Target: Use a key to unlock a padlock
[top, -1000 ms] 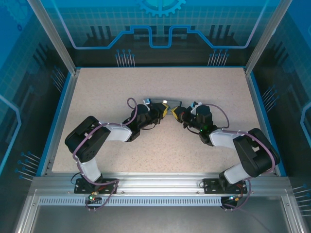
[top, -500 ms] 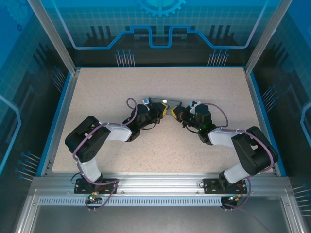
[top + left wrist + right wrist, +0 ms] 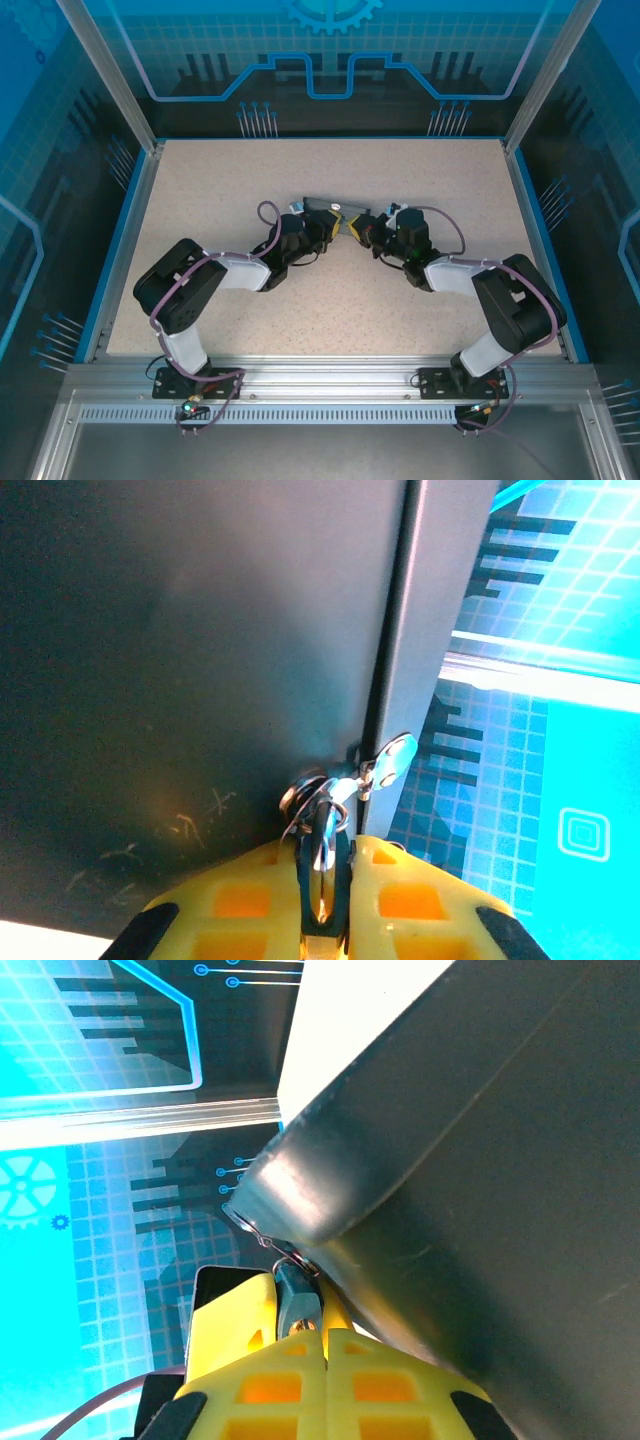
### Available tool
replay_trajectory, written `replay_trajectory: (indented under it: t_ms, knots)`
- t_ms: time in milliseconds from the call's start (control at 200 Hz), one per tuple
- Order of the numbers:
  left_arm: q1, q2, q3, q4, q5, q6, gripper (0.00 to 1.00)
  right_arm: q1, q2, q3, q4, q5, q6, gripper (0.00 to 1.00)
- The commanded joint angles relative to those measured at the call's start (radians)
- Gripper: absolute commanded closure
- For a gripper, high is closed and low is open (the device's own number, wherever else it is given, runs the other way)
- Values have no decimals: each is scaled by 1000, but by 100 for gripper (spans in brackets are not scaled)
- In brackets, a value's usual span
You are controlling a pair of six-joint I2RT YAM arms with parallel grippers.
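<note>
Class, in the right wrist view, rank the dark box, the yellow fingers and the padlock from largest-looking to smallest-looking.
1. Dark box, largest.
2. Yellow fingers, though being nearest the camera makes them look bigger.
3. Padlock, smallest: a bluish sliver between the fingertips.

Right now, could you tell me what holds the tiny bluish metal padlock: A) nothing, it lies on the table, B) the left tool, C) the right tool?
B: the left tool is shut on the tiny bluish metal padlock in its wrist view.
</note>
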State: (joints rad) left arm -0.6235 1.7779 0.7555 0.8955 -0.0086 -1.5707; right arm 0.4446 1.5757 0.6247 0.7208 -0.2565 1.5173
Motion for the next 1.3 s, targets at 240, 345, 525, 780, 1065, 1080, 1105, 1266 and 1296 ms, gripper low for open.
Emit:
replay_trajectory:
  t_ms: [240,345,525,780,1065,1080,1105,1266,1296]
  knots:
    - [-33,-27,20,45,94,16,100,16,51,10,7,1,-52,100]
    - [-33,-35,16,46,90,16,100,13,40,-12,17,8,-48,100]
    - [-33,-41,18,45,90,18,100,6,6,-40,10,23,-61,100]
    - [-34,-41,24,45,96,23,100,8,14,-15,-1,2,-88,100]
    - [-38,-48,14,44,94,29,100,0,57,-13,141,-35,110,100]
    - [-37,-48,13,44,94,29,100,-1,57,-12,141,-36,117,100]
    - [-38,-48,13,44,94,29,100,-1,55,-11,140,-36,123,100]
    - [-39,-50,13,43,95,28,100,-11,40,-1,106,-48,128,100]
    - [-38,-49,15,43,97,28,100,-12,37,7,84,-55,114,100]
